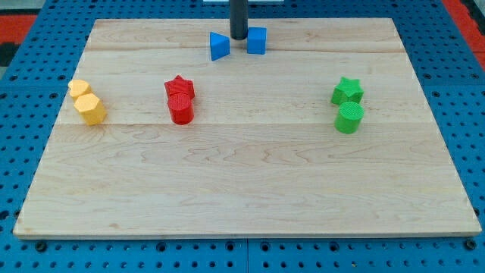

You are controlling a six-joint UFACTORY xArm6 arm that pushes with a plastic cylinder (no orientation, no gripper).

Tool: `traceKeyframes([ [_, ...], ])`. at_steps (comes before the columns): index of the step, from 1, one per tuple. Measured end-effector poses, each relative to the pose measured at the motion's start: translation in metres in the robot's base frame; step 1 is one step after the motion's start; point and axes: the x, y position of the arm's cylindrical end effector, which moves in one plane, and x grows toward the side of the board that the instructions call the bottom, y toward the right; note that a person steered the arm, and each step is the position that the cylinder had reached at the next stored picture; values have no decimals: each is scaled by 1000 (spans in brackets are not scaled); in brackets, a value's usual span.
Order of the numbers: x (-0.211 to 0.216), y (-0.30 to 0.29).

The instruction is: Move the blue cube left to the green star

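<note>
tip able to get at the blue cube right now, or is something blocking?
Probably yes. My tip sits between the blue triangular block on the view's left and the blue cube on the view's right, close beside the cube with nothing between them.

A pale wooden board (250, 182) of jointed planks lies on a blue perforated surface (19, 136) dotted with dark holes, under even light, red patches (462, 11) showing at the view's top corners.
</note>
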Motion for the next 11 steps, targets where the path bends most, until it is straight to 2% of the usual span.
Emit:
traceKeyframes([
  [1,-13,21],
  [2,33,74],
  [3,61,69],
  [4,4,66],
  [5,1,16],
  [6,38,7],
  [8,117,58],
  [9,139,78],
  [11,34,58],
])
